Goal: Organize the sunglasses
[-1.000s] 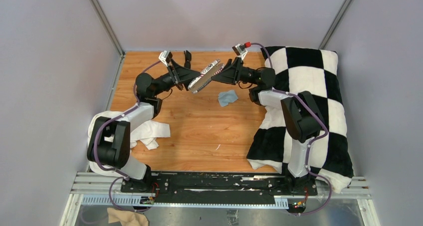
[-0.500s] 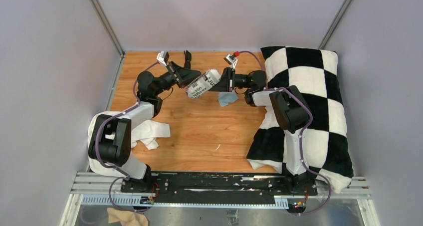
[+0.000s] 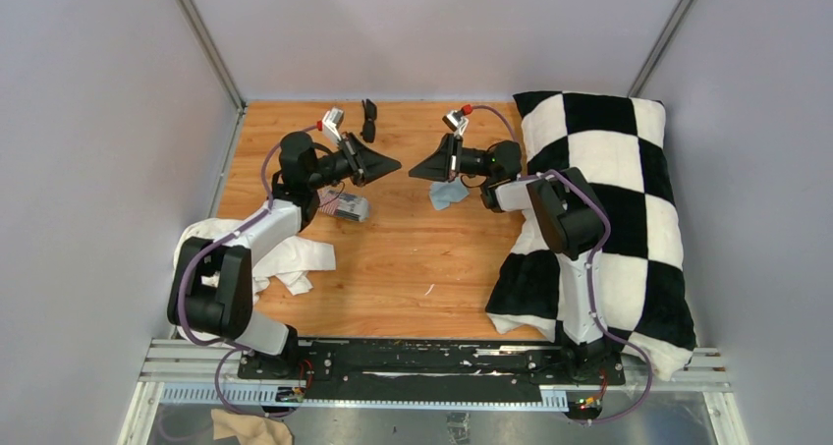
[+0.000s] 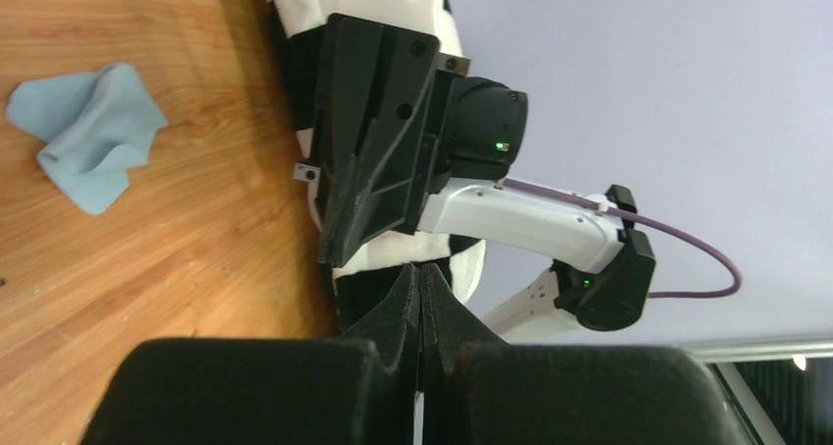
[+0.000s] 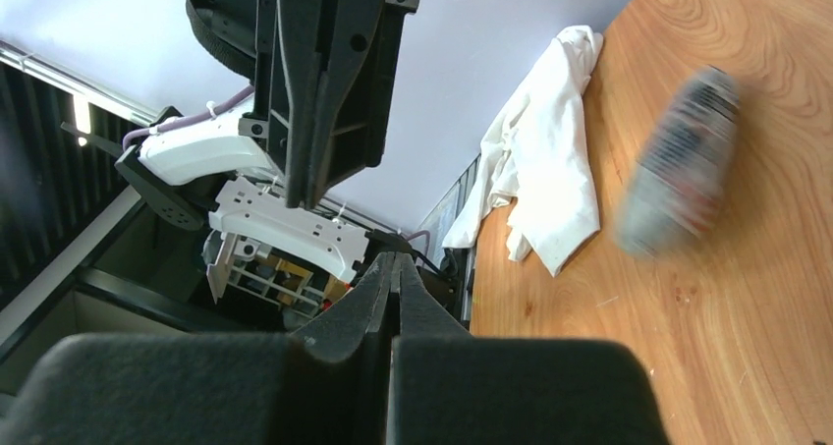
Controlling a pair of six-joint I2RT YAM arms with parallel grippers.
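Facing tip to tip above bench (image 3: 393, 258): left pincer (image 3: 395, 163), right pincer (image 3: 414, 171), both closed, empty. Location of sunglasses (image 3: 369, 120): far bench edge, just behind left pincer, untouched. Case (image 3: 345, 206) near left arm; cloth (image 3: 449, 194) below right pincer. Handling estimate: light, thin frame, fragile hinges, slick lenses. Grip across frame bridge, low force; avoid lenses.

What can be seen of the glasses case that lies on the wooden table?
The glasses case is oblong and grey, with dark stripes or print; its material cannot be told. It lies on the wooden table, close by the left arm and just beyond the white cloth; whether it touches the arm is unclear. Neither the left hand nor the right hand holds it: both are shut and empty. The right wrist view shows it blurred.
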